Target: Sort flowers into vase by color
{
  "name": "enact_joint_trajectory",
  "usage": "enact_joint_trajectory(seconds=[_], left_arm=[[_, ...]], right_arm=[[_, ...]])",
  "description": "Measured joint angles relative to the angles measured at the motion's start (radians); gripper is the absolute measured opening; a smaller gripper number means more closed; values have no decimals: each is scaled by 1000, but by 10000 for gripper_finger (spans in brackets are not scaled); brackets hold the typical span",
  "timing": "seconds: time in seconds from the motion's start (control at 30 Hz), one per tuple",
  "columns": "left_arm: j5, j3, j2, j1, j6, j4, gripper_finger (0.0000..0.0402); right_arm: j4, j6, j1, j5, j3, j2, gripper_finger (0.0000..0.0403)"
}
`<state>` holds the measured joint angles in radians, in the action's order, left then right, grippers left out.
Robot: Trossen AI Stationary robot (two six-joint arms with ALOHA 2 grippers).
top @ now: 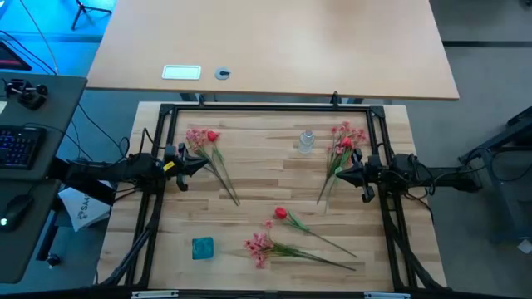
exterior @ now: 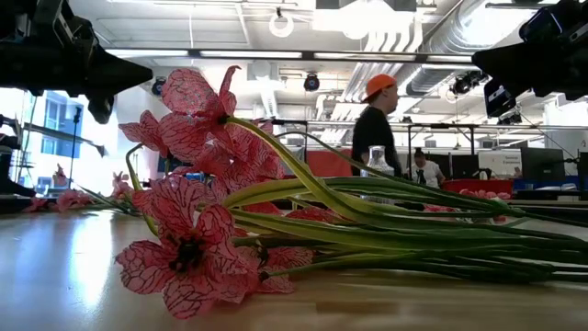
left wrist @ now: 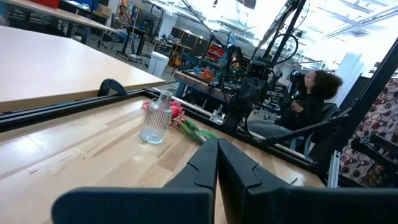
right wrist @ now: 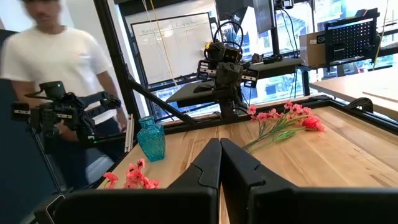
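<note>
Flowers lie flat on the table in several groups. A pink spray with a red bud (top: 206,145) is by my left gripper (top: 199,163). Another pink and red bunch (top: 341,148) lies by my right gripper (top: 342,173). Near the front lie a red bud (top: 281,213) and a pink spray (top: 259,245), which fills the low view (exterior: 193,248). A clear glass vase (top: 307,141) (left wrist: 155,118) stands upright at the far middle, a blue vase (top: 202,247) (right wrist: 151,140) near the front left. Both grippers (left wrist: 217,149) (right wrist: 220,149) hover shut, holding nothing.
A black frame (top: 266,106) rims the wooden table. Bare wood lies between the two grippers in the table's middle. A second table (top: 274,41) stands behind. People show beyond the table: one in an orange cap (exterior: 377,115), one seated (left wrist: 311,102), one in a white shirt (right wrist: 56,56).
</note>
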<state>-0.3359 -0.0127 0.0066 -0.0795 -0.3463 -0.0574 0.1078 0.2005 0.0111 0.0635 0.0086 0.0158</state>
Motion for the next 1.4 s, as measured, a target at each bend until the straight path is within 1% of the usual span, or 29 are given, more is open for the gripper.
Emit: enact_joint_trajectory(seconds=[1.3,1.4], left_arm=[[0,0,0,0,0,0,0],[0,0,0,0,0,0,0]], right_arm=[[0,0,0,0,0,0,0],[15,-25,0,-7,0,0,0]])
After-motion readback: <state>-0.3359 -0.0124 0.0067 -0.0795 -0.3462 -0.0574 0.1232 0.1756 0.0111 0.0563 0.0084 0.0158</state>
